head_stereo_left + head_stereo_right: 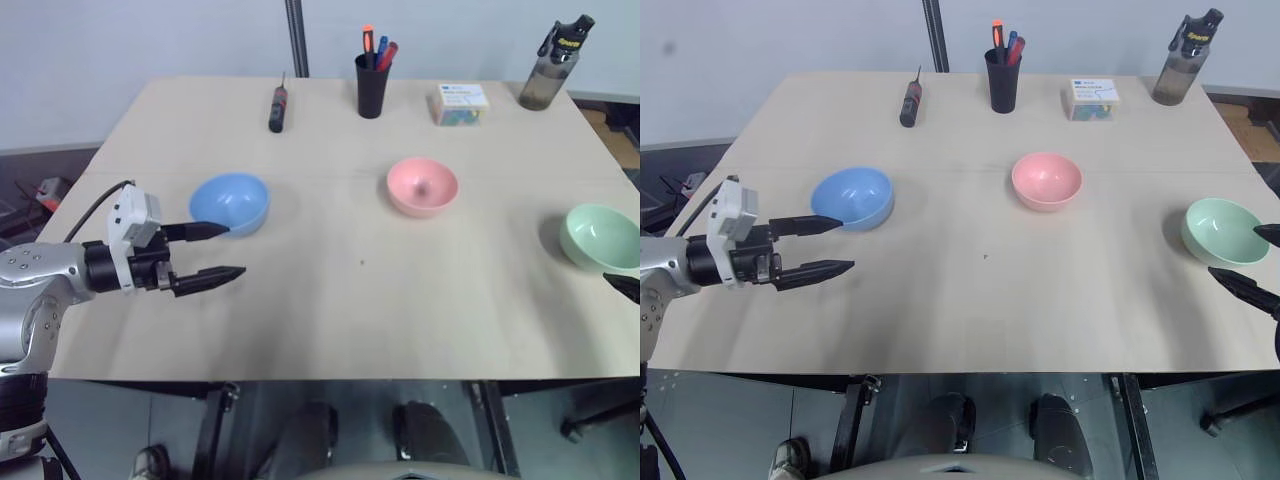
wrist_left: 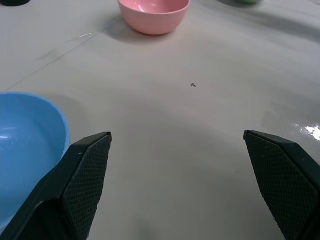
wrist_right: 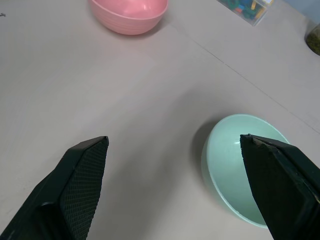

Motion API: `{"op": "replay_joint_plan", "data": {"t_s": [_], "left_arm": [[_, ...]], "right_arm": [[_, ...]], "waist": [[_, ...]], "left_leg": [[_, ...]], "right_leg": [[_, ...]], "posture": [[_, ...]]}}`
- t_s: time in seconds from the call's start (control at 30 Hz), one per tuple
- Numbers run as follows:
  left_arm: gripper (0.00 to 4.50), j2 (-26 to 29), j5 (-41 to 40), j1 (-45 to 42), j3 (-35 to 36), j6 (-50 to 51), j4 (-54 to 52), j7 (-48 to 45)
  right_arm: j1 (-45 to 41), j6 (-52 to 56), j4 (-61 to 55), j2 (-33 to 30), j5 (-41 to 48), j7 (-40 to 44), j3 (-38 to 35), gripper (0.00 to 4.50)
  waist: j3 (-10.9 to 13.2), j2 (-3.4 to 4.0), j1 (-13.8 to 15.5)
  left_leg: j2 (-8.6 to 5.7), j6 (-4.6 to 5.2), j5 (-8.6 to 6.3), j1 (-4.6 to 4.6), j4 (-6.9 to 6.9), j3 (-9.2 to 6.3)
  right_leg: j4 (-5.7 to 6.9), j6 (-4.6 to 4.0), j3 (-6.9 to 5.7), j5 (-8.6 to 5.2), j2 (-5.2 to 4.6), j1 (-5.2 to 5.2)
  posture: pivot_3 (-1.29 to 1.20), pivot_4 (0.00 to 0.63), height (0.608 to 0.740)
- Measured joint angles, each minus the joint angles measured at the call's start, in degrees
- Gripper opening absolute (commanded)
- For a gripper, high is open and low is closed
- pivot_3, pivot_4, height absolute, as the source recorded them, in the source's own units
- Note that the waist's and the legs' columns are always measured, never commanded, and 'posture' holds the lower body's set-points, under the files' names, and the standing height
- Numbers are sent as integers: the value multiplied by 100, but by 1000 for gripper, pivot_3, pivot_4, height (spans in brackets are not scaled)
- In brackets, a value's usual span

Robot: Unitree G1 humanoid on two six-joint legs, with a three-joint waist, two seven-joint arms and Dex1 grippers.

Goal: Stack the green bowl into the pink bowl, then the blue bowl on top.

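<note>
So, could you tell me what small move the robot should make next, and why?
Probably ease the open right gripper forward so one finger goes inside the small round mint-green plastic bowl, then close on its rim. That bowl goes first into the salmon-pink plastic bowl, all three bowls sit apart, and the right gripper is already beside it.

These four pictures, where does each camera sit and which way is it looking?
Left eye view: on the head, looking forward and down at the table; the left arm with its open left claw reaches toward the blue bowl.
Right eye view: beside it, same scene; the right claw is at the green bowl.
Left wrist view: looks along its open fingers, over the blue bowl to the pink bowl.
Right wrist view: looks along its fingers at the green bowl.
All four share the pink bowl.
</note>
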Motion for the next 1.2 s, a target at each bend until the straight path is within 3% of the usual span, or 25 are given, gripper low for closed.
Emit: {"op": "replay_joint_plan", "data": {"t_s": [0.5,0.77,0.87,1.0,1.07,1.17,1.2], "left_arm": [[4500,-174,-146,-243,-139,145,-168,194],[4500,-874,-229,-367,-591,183,-525,566],[4500,-1275,-281,-517,-818,228,-691,898],[4500,-1804,-322,-925,-934,104,-781,1294],[4500,-1840,-290,-927,-979,12,-797,1323],[4500,-1913,-87,-625,-1000,-224,-895,1480],[4500,-1997,-1,-386,-1034,-309,-1028,1567]], "right_arm": [[-288,-288,230,14,-23,59,376,4434],[-794,-475,215,159,-79,-319,965,4434],[-1054,-656,161,182,-307,-589,1537,4434],[-2478,-627,53,574,-448,-1057,3141,4434],[-2828,-633,102,712,-577,-1166,3563,4434],[-3792,-777,689,1334,-1065,-1361,4607,4434],[-4335,-1006,1237,1860,-1417,-1524,5152,4434]], "waist": [[0,1,-2],[0,1,2],[0,0,-1],[1,5,-71],[1,7,-73],[3,6,-68],[4,7,-121]], "left_leg": [[0,-1,0,0,0,1],[0,-2,1,-1,8,1],[3,-4,2,-6,14,-2],[10,-24,14,-1,30,8],[10,-27,15,-2,29,8],[8,-27,14,-10,27,10],[6,-27,14,-12,27,17]], "right_leg": [[2,0,2,0,0,-1],[4,1,3,1,0,0],[7,0,2,1,4,-3],[15,0,12,2,12,-2],[15,0,12,1,12,-5],[4,0,15,1,12,-12],[7,0,21,2,10,-16]], "posture": [[0,150,740],[0,150,740],[0,150,740],[0,150,740],[0,150,740],[0,150,740],[0,150,740]]}}
